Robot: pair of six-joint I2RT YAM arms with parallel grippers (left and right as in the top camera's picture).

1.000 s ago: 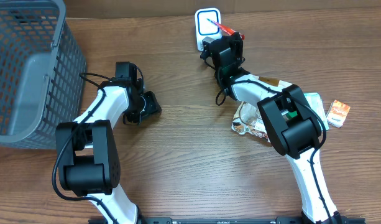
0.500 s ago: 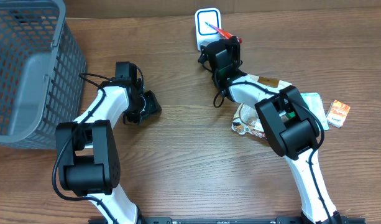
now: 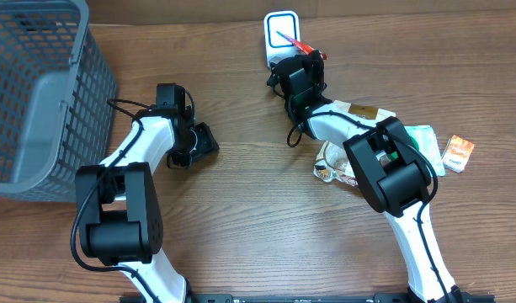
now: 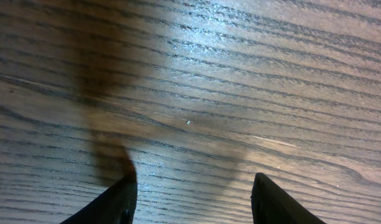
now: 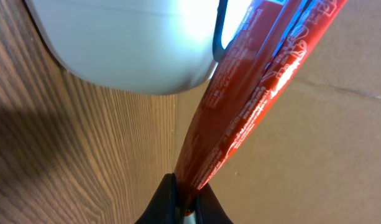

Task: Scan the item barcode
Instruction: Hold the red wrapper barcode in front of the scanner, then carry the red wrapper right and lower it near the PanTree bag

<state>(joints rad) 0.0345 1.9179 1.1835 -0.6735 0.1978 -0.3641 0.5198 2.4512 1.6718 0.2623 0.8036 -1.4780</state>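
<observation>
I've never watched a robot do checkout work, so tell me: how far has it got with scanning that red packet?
Done: the right pincer is shut on the red packet, so it is picked up. In hand: the packet is held over the white scanner. To go: whether it has registered does not show. The left pincer hangs open and empty above the table.

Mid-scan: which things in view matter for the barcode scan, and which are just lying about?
In the job:
red packet, gripped by the right gripper
white scanner, with the packet held over it

Lying about:
grey basket
pile of packets
orange packet
left gripper, open, holding nothing
</observation>
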